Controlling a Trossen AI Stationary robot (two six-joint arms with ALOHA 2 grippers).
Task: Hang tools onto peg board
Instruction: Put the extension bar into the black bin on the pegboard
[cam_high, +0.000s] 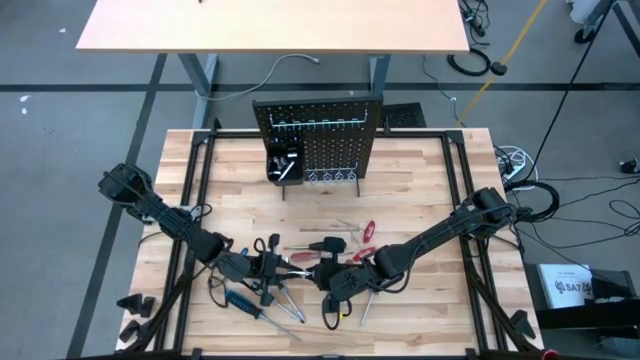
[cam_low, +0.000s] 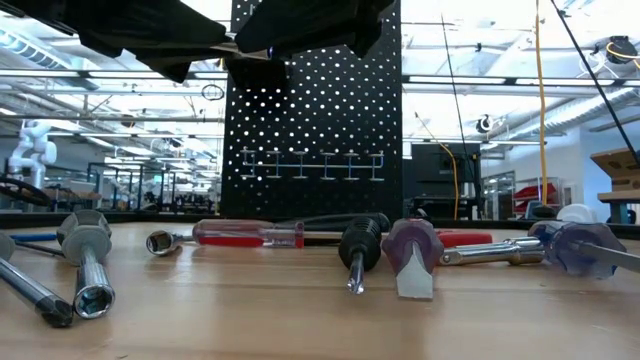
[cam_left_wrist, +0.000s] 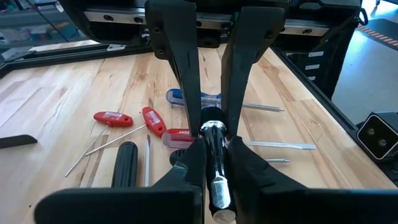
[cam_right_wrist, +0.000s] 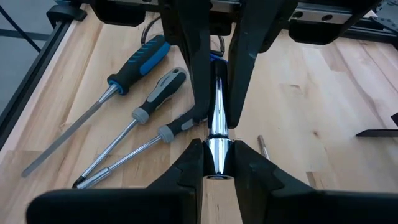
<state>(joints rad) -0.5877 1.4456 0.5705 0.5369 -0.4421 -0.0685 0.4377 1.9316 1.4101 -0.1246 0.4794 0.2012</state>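
High view: left gripper (cam_high: 268, 268) and right gripper (cam_high: 318, 272) meet lower centre over scattered tools; peg board (cam_high: 318, 140) stands upper centre.

Wrist views: both clamp one chrome tool (cam_left_wrist: 214, 168). Risk: opposing pulls twist it loose.

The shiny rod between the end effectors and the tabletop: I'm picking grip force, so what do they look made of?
The shiny silvery rod looks like polished, probably chromed metal: bright mirror-like highlights run along it, so it is likely hard and slick. The pale tan plank tabletop looks like wood with a smooth, low-sheen finish: grain lines and seams between strips show.
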